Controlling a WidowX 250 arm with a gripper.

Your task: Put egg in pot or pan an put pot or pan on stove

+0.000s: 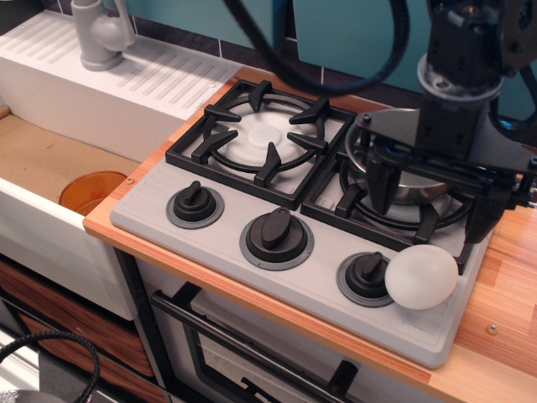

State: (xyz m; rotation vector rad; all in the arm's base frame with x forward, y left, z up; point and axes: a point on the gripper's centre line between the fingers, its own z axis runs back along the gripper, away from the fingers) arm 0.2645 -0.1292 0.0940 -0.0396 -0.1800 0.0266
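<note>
The white egg lies on the front right of the grey stove, touching the right knob. The steel saucepan sits on the right burner grate, mostly hidden behind my arm. My gripper is open, its two black fingers pointing down, the left one over the grate and the right one by the stove's right edge. It hangs just behind and above the egg, holding nothing.
The left burner grate stands bare. Two more knobs line the stove's front. A white sink unit with a grey tap is at the left, with an orange bowl in it. Wooden counter runs along the right.
</note>
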